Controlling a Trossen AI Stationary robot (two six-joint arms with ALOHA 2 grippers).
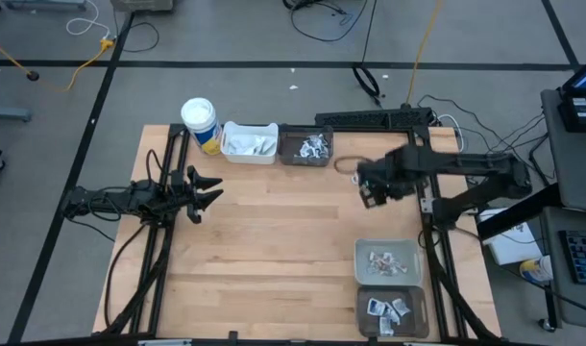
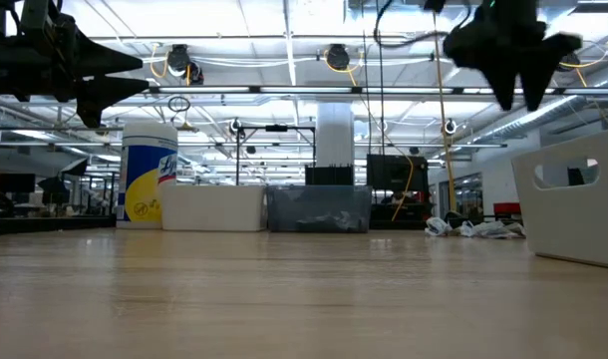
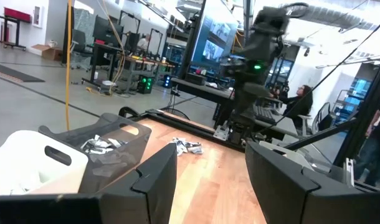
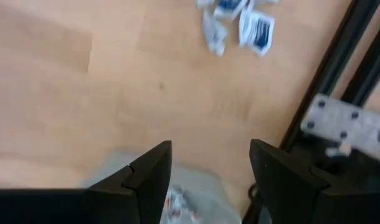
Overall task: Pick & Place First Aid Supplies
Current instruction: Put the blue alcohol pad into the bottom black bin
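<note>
- Nearest us, at the table's [image 1: 274, 250] near right corner, a dark bin [image 1: 365, 312] holds several white packets with dark print [image 1: 389, 309].
- Just beyond it and touching it sits a grey bin [image 1: 362, 261] with more small packets [image 1: 387, 261] lying loose in it. In the low view it shows as a pale wall [image 2: 573, 209] at the right.
- Farther in, the right claw [image 1: 370, 192] hangs well above the wood on the right side, between the grey bin and the far row. We see its two fingers [image 4: 149, 171] spread wide with nothing between them [image 4: 209, 155]. In the low view it hangs high at the upper right [image 2: 516, 95].
- About level with it, the left claw [image 1: 216, 189] waits over the table's left edge, also raised [image 2: 135, 75]. Its fingers [image 3: 156, 177] stand apart and hold nothing [image 3: 210, 155].
- Beyond the right claw, a small loose heap of first aid packets [image 3: 187, 147] lies on bare wood near the far right edge [image 2: 473, 228]. The right wrist view shows white squares with blue print among them [image 4: 237, 22].
- Along the far edge stand three things in a row. From left to right they are a white lidded tub with a blue and yellow label [image 1: 201, 123], a white bin [image 1: 249, 130] holding pale packets, and a dark bin [image 1: 285, 146] with silvery packets [image 1: 314, 146] in it. The two bins touch, and the tub stands just beside the white one.
</note>
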